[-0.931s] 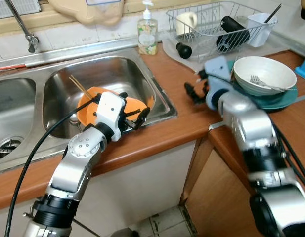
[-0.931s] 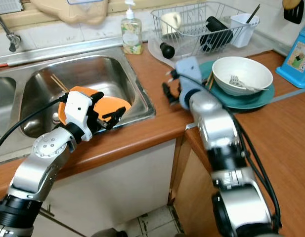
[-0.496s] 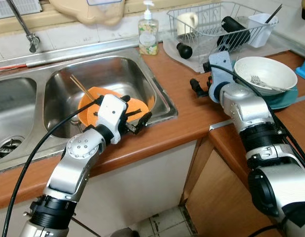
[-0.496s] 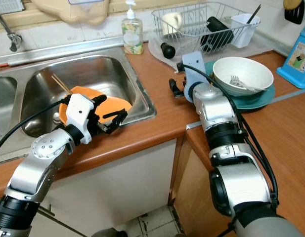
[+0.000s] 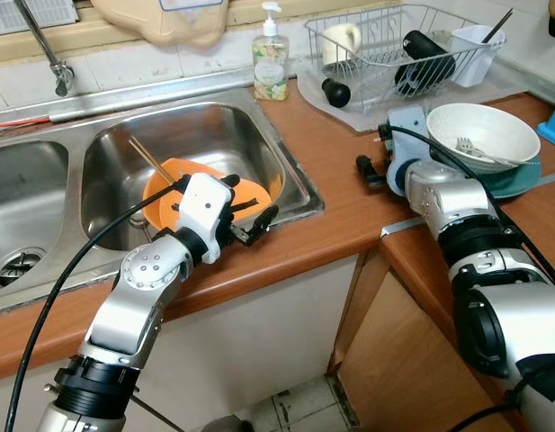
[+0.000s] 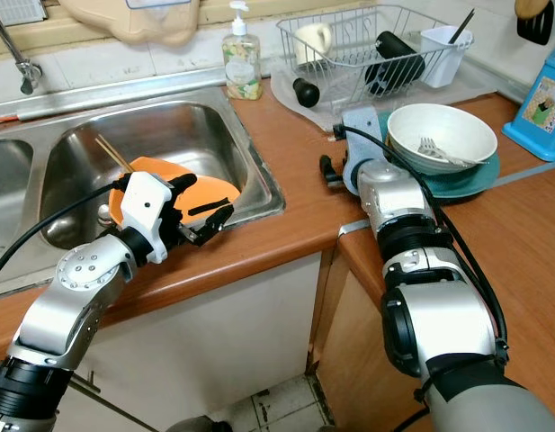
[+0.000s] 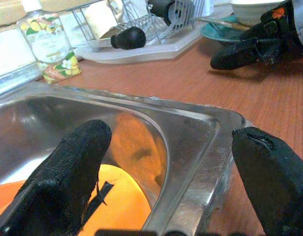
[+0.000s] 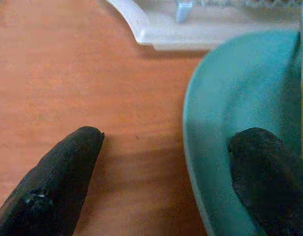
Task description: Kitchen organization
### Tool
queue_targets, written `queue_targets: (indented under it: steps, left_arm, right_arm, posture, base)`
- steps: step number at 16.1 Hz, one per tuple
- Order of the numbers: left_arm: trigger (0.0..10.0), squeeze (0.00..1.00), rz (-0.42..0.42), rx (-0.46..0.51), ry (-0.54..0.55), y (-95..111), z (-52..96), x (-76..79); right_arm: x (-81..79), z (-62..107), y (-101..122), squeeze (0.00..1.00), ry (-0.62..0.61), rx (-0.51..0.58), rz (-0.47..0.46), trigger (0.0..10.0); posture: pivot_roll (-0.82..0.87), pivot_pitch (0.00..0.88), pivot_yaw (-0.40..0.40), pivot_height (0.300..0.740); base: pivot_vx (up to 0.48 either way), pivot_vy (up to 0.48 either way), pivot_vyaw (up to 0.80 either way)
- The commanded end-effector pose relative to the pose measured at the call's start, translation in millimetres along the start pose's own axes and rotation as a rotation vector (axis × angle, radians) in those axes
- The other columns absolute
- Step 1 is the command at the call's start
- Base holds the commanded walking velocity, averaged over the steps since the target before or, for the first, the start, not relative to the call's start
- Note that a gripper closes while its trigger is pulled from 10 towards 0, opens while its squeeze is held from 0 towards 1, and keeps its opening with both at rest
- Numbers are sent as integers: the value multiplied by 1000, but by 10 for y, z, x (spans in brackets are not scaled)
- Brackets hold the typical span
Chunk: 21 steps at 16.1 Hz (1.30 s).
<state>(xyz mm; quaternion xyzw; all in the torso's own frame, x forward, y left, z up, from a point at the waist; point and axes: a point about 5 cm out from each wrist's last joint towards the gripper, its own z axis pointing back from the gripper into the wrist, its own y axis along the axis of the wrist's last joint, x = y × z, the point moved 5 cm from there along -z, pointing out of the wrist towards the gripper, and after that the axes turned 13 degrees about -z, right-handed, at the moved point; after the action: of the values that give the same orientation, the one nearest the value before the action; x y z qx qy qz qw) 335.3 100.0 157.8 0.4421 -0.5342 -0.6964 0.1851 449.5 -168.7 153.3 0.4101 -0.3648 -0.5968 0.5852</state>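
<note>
My right gripper [image 8: 161, 162] sits low over the wooden counter with its 2 fingers spread wide and nothing between them. In the right wrist view 1 fingertip [image 8: 53, 172] is over bare wood and the other is over the teal plate [image 8: 225, 147], so the plate's near rim runs between my jaws. That is the relation my next move turns on, as I judge it: the rim lies straight ahead along my fingers, edge-on, and a short advance and a squeeze should pinch it. From the head camera, the plate [image 6: 475, 175] lies flat on the counter just past my wrist, carrying a white bowl [image 6: 442, 135] with a fork [image 6: 436, 148] in it. Behind it stands the wire dish rack [image 6: 376, 45] on its clear drip tray. Any lift would carry bowl and fork along, so tilting is the risk.

My left gripper [image 5: 250, 220] is well apart from all this. It hangs over the front rim of the steel sink [image 5: 299, 193], fingers also spread and empty, with the orange plate [image 5: 165, 184] and chopsticks [image 5: 147, 157] in the basin below. My right arm is plainly the nearer one to the teal plate.
</note>
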Motion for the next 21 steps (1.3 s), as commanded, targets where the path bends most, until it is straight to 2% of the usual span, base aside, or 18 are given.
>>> queue_targets:
  steps: [1,5,9,15,20,21]
  left_arm:
    - [10000,196,-16,14,2,56,3,-19]
    - [10000,192,-16,19,-31,71,12,23]
    - [10000,192,-20,16,-46,66,45,31]
    - [10000,192,-25,7,-59,53,72,37]
    - [10000,192,-31,2,-67,44,79,41]
    - [10000,192,-33,0,-68,42,90,39]
  right_arm:
    - [-5,8,97,0,1,11,-7,10000]
    - [-92,-6,50,0,62,-30,-23,10000]
    - [-217,13,71,0,126,-33,30,10000]
    - [-361,88,0,0,204,-84,52,10000]
    - [-585,244,11,0,312,-60,68,10000]
    - [-678,318,-26,0,353,-66,82,10000]
  posture:
    - [-128,0,82,740]
    - [-129,0,83,740]
    - [-128,0,82,740]
    - [-127,0,91,740]
    - [-121,0,94,740]
    - [-116,0,92,740]
  base:
    - [0,0,0]
    - [0,0,0]
    - [0,0,0]
    - [0,0,0]
    - [0,0,0]
    - [0,0,0]
